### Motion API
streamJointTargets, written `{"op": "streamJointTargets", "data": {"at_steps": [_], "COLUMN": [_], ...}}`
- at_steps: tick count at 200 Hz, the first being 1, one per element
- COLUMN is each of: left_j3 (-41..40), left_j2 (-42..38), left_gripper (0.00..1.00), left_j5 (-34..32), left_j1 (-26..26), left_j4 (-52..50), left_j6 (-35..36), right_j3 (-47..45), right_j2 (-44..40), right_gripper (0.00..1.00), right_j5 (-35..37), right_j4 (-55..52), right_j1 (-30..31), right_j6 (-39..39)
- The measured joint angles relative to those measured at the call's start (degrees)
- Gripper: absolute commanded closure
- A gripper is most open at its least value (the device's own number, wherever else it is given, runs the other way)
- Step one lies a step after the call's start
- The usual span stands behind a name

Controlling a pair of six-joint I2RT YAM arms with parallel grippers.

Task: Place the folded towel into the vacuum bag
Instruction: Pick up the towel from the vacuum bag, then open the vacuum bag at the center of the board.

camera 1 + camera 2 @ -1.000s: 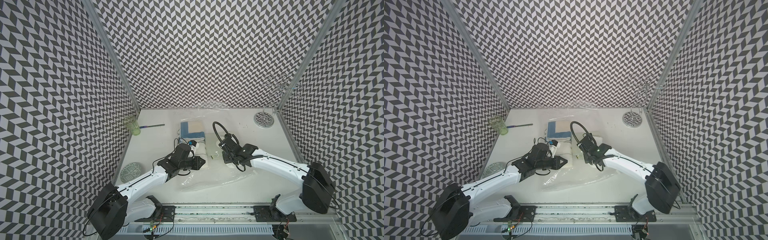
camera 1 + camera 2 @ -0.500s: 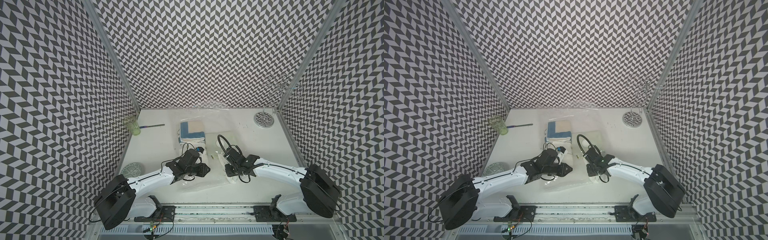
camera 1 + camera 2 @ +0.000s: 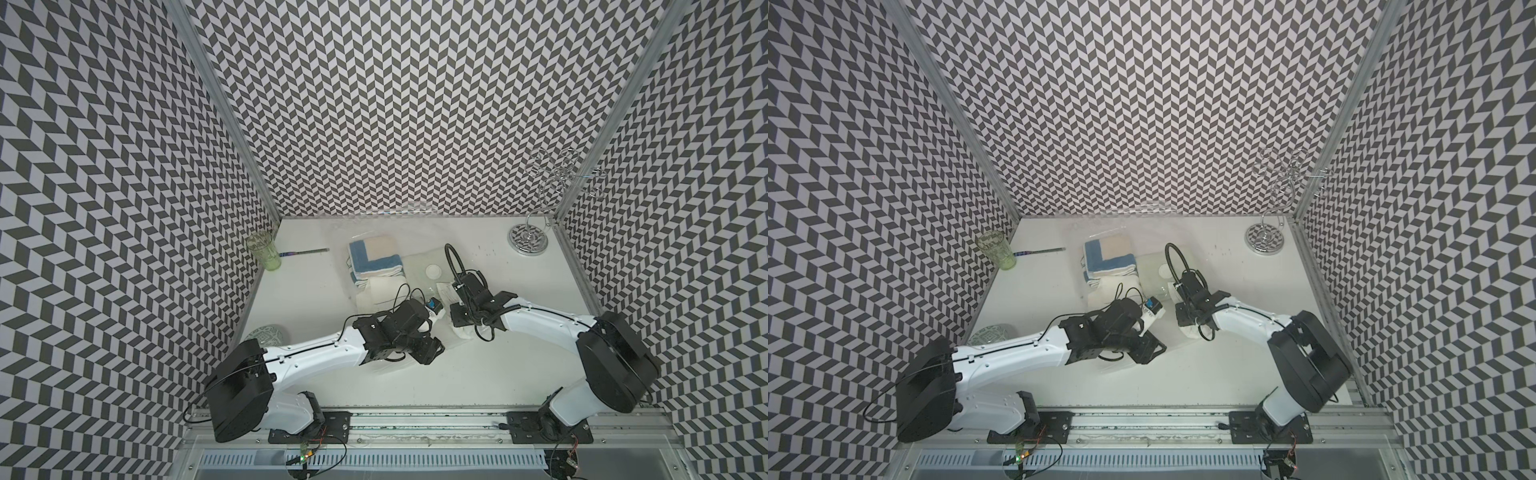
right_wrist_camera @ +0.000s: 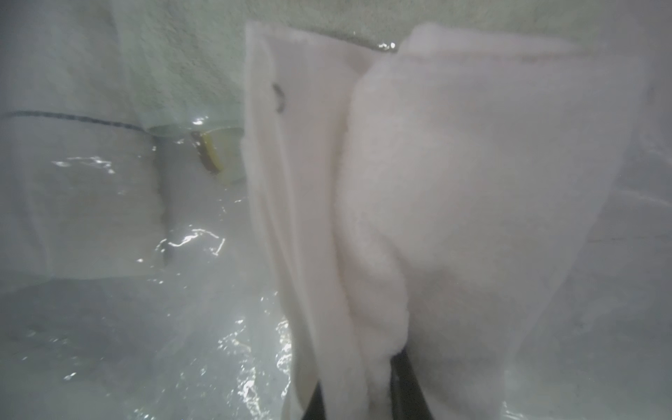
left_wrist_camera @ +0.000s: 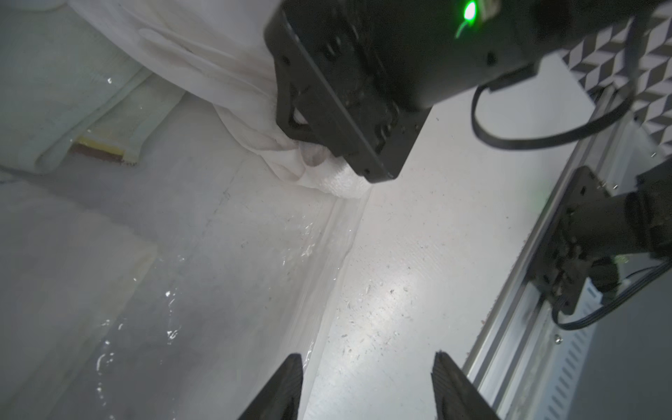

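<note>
The vacuum bag (image 5: 225,254), clear and glossy, lies flat across the middle of the table, its round white valve (image 3: 433,272) facing up. A blue-and-beige towel (image 3: 372,257) and a white one (image 3: 380,291) lie inside it. My right gripper (image 4: 360,392) is shut on the folded towel (image 4: 454,182), white and bunched, which hangs low over the bag's front part (image 3: 464,333). My left gripper (image 5: 367,358) is open with nothing between its fingers. It hovers at the bag's front edge, one finger (image 5: 291,382) over the plastic. In both top views it sits just left of the right gripper (image 3: 1185,324).
A green glass (image 3: 263,252) and a thin stick (image 3: 303,252) stand at the back left. A patterned disc (image 3: 268,334) lies by the left wall. A wire stand (image 3: 529,241) occupies the back right corner. The metal rail (image 3: 415,419) runs along the front.
The left gripper moved right and slightly toward the front of the table, and the right gripper came down. The left gripper opened. The right gripper kept its hold on the white towel.
</note>
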Motion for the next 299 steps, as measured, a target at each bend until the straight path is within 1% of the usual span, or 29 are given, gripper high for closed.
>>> {"op": "streamJointTargets", "data": {"at_steps": [14,21,48,70,92,114,147,173,191,199,211,233,270,288,299], "left_j3": [2.7,3.7,5.6,5.8,6.6,7.5,7.6,7.6,7.5,7.3,7.1,6.8,6.8,6.8,6.7], "left_j2": [2.1,2.8,5.3,8.3,12.2,15.3,16.0,16.1,16.2,16.2,16.2,16.2,16.0,14.8,12.8], "left_gripper": [0.28,0.27,0.24,0.24,0.24,0.24,0.27,0.38,0.43,0.47,0.55,0.74,1.0,1.0,1.0], "left_j5": [-2.6,-3.9,-8.6,-11.9,-15.8,-21.1,-27.8,-30.1,-31.0,-31.4,-31.8,-32.2,-31.8,-29.9,-28.0], "left_j1": [-1.5,-2.1,-5.0,-8.3,-10.5,-10.7,-10.4,-9.5,-8.3,-7.7,-6.8,-5.4,-4.6,-3.6,-2.2], "left_j4": [-2.8,-4.0,-7.7,-10.0,-12.1,-13.6,-14.3,-14.3,-14.3,-14.3,-14.2,-14.0,-13.1,-12.7,-12.0], "left_j6": [2.5,3.5,7.5,9.7,11.3,12.2,12.9,13.7,13.8,13.9,13.8,14.4,14.1,13.3,12.2], "right_j3": [0.0,0.0,-1.5,-3.6,-4.6,-4.8,-5.8,-7.0,-7.2,-7.1,-7.2,-7.2,-7.0,-6.2,-5.7], "right_j2": [-4.3,-6.8,-14.6,-18.0,-18.8,-18.8,-18.8,-18.8,-18.8,-18.8,-18.8,-18.8,-19.3,-21.1,-23.7], "right_gripper": [0.96,0.96,0.96,0.96,0.96,0.96,0.95,0.96,0.95,0.95,0.95,0.95,0.97,0.98,0.98], "right_j5": [-2.1,-3.1,-6.3,-7.2,-8.8,-10.7,-13.0,-14.3,-14.9,-15.1,-15.3,-15.3,-15.8,-16.1,-15.6], "right_j4": [-2.3,-3.2,-4.0,-5.0,-6.6,-6.8,-6.4,-6.3,-6.3,-6.1,-6.0,-5.9,-7.2,-10.4,-12.5], "right_j1": [-2.1,-3.8,-11.5,-16.0,-16.8,-16.8,-16.8,-16.8,-16.8,-16.8,-16.8,-16.8,-16.8,-15.8,-13.2], "right_j6": [-0.1,-0.1,-0.3,-0.3,-0.2,-0.3,-0.1,0.0,0.2,0.2,0.2,0.2,0.2,1.0,2.2]}}
